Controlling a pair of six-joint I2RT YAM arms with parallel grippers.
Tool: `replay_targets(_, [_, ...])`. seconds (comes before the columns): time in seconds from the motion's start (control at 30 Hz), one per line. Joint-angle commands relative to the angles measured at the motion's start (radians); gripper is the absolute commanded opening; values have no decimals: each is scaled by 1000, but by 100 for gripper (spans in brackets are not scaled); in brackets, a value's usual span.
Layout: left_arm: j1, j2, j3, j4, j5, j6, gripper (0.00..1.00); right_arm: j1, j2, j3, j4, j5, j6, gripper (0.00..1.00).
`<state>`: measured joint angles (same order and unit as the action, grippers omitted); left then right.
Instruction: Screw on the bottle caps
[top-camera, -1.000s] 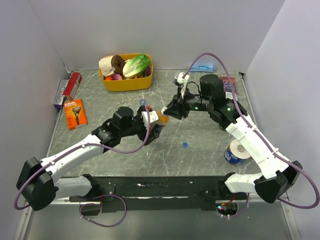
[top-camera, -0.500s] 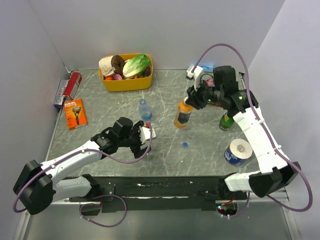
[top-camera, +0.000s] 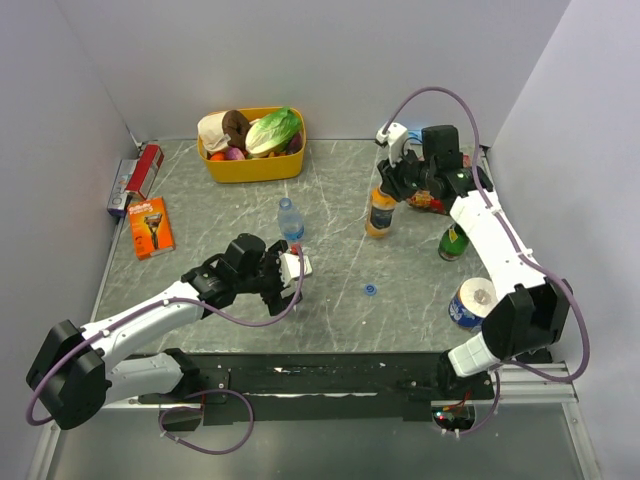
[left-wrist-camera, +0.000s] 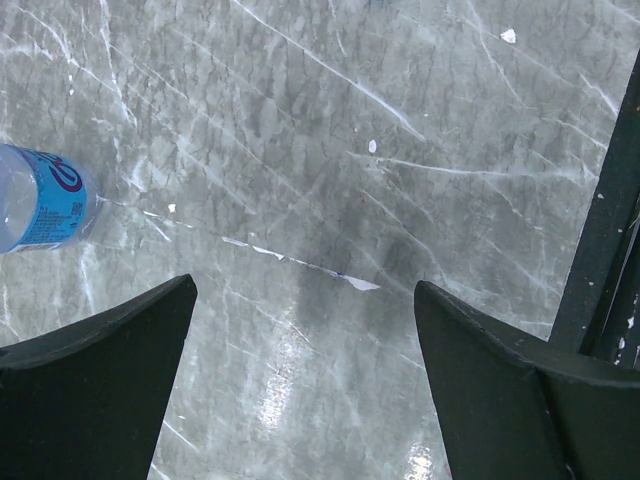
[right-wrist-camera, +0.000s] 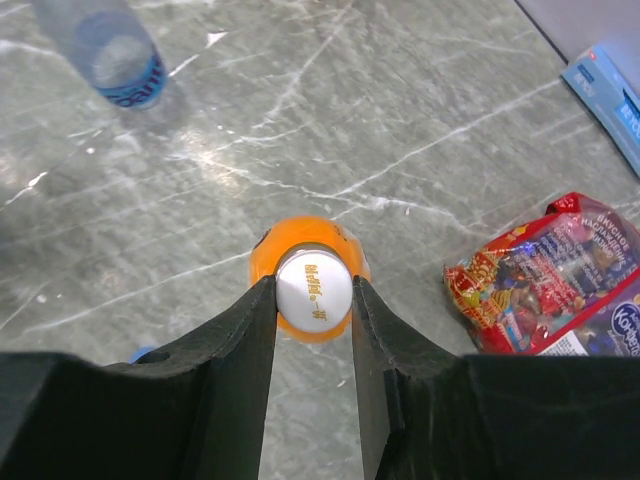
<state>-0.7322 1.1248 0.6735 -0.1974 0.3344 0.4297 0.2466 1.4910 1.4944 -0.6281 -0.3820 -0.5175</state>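
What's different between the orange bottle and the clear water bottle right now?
The orange bottle holds orange liquid; the water bottle is clear with a blue label. The orange bottle wears a white cap; the water bottle seems capless, and a blue cap lies loose on the table. The right gripper pinches the orange bottle's cap; nothing touches the water bottle. Both are small and upright.
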Motion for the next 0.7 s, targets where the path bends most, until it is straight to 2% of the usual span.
replay_targets(0.0, [7,-7,-11,41,12,12,96,-6,14,-26,151,18,30,0])
replay_targets(0.17, [8,-5,-14,50,15,7,96,-7,66,-16,177,48,51,2])
replay_targets(0.37, [16,-5,-17,49,17,6,96,-6,81,-29,188,64,63,18])
replay_targets(0.5, [19,-2,-17,49,20,4,96,-4,91,-29,177,74,74,34])
replay_targets(0.67, [19,7,-9,50,25,6,96,-6,101,-22,176,89,94,43])
